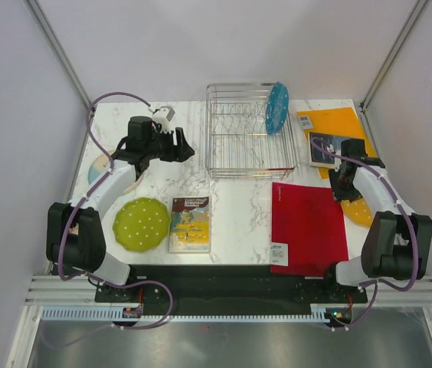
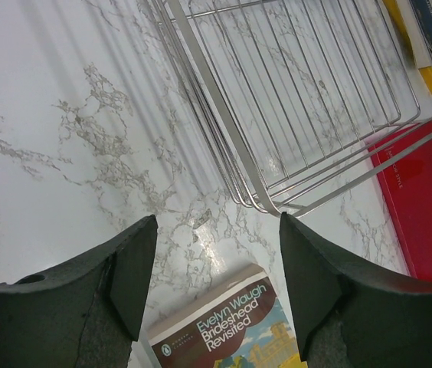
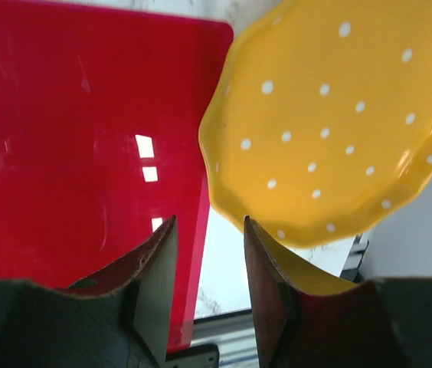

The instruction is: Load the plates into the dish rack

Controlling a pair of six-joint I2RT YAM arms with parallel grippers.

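Note:
The silver wire dish rack [image 1: 239, 134] stands at the back middle, with the teal dotted plate [image 1: 277, 107] upright at its right end. The lime green plate [image 1: 141, 224] lies flat at the front left. The cream-and-pale-blue plate [image 1: 98, 165] is mostly hidden under my left arm. The orange-yellow plate [image 1: 361, 211] lies at the right, right of the red folder. My left gripper [image 1: 179, 146] is open and empty, left of the rack [image 2: 300, 100]. My right gripper [image 3: 210, 253] is open, low over the gap between the folder and the yellow plate [image 3: 331, 115], its right finger at the rim.
An illustrated book [image 1: 190, 223] lies right of the green plate and shows in the left wrist view [image 2: 231, 326]. A red flat folder [image 1: 308, 226] covers the front right [image 3: 70, 138]. A yellow board [image 1: 335, 121] with a second book [image 1: 325, 149] lies at the back right.

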